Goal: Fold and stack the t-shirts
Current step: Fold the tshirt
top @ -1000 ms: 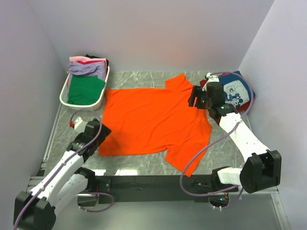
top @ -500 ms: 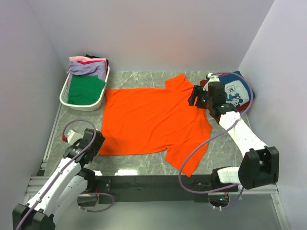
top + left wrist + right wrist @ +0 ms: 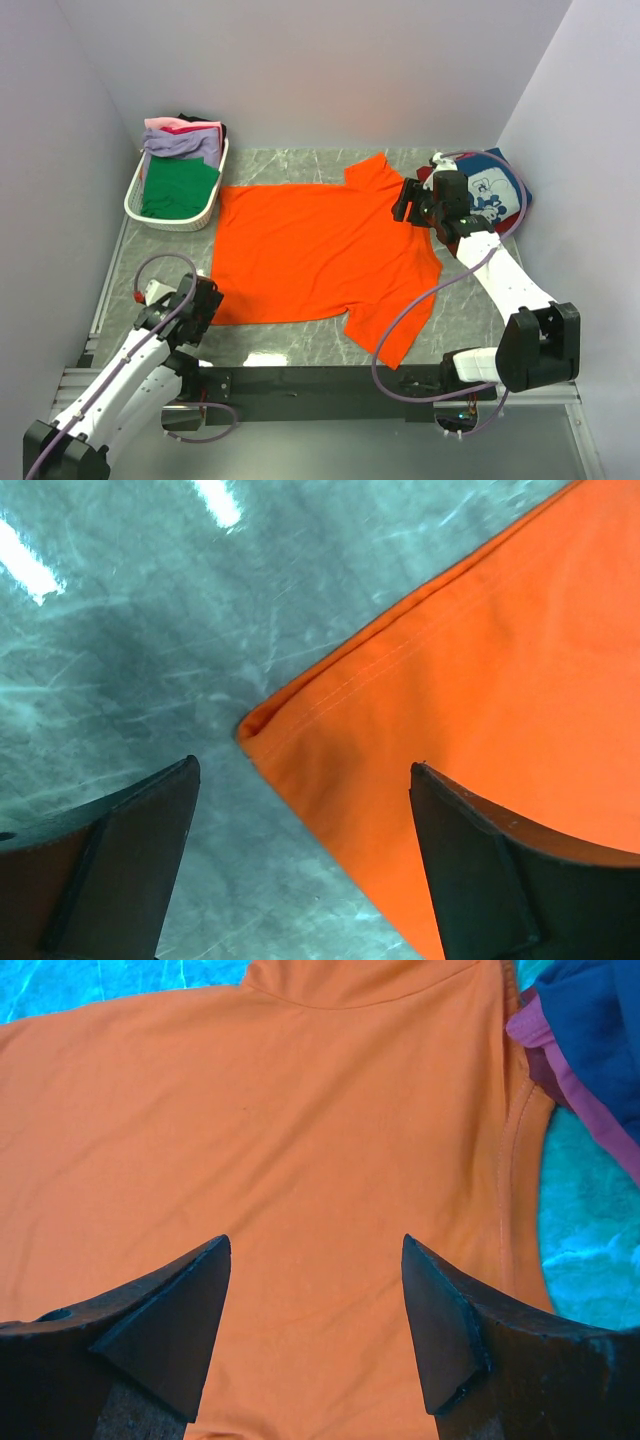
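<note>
A bright orange t-shirt (image 3: pixel 320 250) lies spread flat on the marble table, collar to the right. My left gripper (image 3: pixel 205 302) hangs open over its near-left hem corner (image 3: pixel 247 730). In the left wrist view, that gripper (image 3: pixel 305 765) has one finger over bare table and the other over orange cloth. My right gripper (image 3: pixel 405 205) stands open above the shirt's far-right shoulder area; in the right wrist view, the right gripper (image 3: pixel 315 1240) has nothing but flat orange cloth (image 3: pixel 300 1110) between its fingers. A folded navy printed t-shirt (image 3: pixel 495 190) lies at the far right.
A white slatted basket (image 3: pixel 135 200) at the far left holds green (image 3: pixel 180 188), lavender (image 3: pixel 180 145) and pink (image 3: pixel 170 125) tees. Magenta cloth (image 3: pixel 560 1070) shows under the navy tee (image 3: pixel 600 1020). Walls close in on the left, back and right.
My left arm has drawn back toward the near-left, bringing its gripper down to the shirt's hem corner. The right arm and the shirt have stayed put.
</note>
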